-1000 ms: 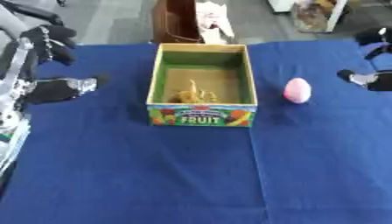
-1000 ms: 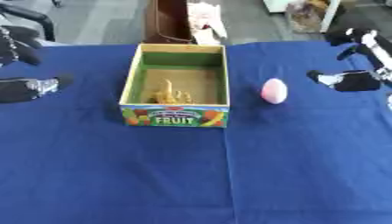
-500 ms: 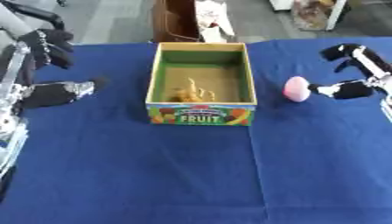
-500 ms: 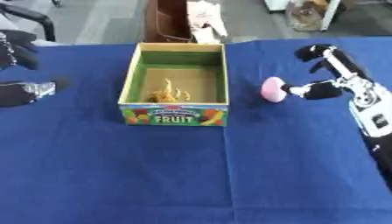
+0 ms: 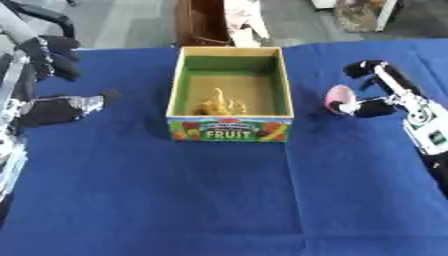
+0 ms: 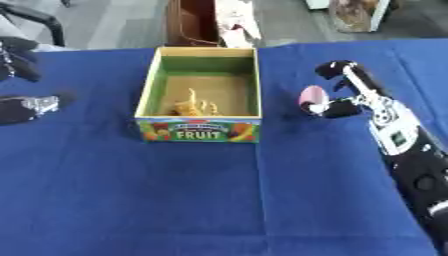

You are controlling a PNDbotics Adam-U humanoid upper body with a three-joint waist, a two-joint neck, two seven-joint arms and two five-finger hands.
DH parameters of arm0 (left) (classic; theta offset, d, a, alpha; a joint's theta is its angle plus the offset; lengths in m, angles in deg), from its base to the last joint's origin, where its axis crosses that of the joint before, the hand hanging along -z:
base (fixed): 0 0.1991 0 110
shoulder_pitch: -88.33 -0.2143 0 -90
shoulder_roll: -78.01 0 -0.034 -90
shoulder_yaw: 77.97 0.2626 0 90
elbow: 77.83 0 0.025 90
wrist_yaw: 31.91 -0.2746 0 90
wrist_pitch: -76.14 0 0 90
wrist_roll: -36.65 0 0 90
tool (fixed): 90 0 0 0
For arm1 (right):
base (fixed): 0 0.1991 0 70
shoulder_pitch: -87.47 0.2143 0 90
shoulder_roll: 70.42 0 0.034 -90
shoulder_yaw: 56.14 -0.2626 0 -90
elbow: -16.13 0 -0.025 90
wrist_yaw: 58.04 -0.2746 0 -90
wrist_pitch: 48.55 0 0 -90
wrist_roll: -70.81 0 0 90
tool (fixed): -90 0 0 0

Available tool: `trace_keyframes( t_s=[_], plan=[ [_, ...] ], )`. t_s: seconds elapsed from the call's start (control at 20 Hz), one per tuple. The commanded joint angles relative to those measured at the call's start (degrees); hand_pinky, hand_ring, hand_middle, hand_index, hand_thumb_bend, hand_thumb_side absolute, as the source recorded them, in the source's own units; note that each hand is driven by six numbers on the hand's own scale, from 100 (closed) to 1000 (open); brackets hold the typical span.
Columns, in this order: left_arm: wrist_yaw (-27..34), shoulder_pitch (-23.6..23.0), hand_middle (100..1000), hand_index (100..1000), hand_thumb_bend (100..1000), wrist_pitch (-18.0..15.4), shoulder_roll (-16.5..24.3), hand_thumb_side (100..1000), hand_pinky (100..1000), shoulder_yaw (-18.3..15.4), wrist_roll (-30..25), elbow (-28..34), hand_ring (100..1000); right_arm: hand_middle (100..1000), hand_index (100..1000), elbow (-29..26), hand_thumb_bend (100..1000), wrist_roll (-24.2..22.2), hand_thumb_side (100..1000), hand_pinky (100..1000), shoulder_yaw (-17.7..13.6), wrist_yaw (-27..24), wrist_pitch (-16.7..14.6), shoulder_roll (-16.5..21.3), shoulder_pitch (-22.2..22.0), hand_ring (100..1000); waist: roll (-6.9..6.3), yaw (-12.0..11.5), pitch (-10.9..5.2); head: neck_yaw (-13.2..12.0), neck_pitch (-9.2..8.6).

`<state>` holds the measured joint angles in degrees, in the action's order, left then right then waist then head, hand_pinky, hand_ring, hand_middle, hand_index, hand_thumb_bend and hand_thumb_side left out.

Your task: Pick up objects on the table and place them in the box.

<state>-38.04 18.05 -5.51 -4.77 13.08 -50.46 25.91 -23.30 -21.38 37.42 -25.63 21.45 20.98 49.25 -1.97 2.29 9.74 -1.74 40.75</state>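
A pink egg-shaped object [image 5: 338, 98] lies on the blue tablecloth just right of the cardboard fruit box [image 5: 229, 129]. My right hand [image 5: 382, 93] is beside it on its right, fingers spread open, thumb tip close to or touching the pink object. Inside the box lies a yellow-brown object [image 5: 219, 103]. My left hand [image 5: 54, 107] hovers open over the table's left side, far from the box.
The blue cloth [image 5: 219, 200] covers the whole table, with wide room in front of the box. A brown wooden piece of furniture [image 5: 199, 22] with a white item beside it stands behind the table's far edge.
My right hand has come in from the right edge toward the pink object and now sits right next to it. The left hand has barely shifted.
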Motion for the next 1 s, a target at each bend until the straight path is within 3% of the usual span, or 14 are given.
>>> trace_keyframes(
  t_s=[0.05,0.25,0.7,1.0],
  plan=[
    [0.1,0.9,548,714,806,-0.1,0.8,100,564,-0.2,-0.3,1.1,519,709,802,1.1,545,1.6,195,601,-1.1,1.5,0.5,0.0,1.8,772,-0.01,-0.3,-0.68,0.5,-0.05],
    [0.2,0.9,548,714,806,-0.1,0.6,100,564,-0.2,-0.4,1.1,519,701,798,3.0,536,3.1,193,598,-1.9,2.8,1.2,-0.7,2.1,766,-0.1,-0.7,-0.53,0.8,-0.13],
    [0.1,0.7,548,714,806,-0.1,0.4,100,563,-0.1,-0.4,1.0,518,664,762,5.0,421,8.4,100,583,-2.7,7.5,4.6,-0.8,2.1,734,0.06,-0.8,-0.52,0.9,-0.06],
    [0.0,0.4,547,714,807,0.0,0.3,100,563,-0.3,-0.3,0.6,518,578,693,5.8,116,11.4,100,517,-3.2,7.4,5.8,-0.6,1.8,586,0.16,-0.7,-0.57,0.7,-0.03]
  ],
)
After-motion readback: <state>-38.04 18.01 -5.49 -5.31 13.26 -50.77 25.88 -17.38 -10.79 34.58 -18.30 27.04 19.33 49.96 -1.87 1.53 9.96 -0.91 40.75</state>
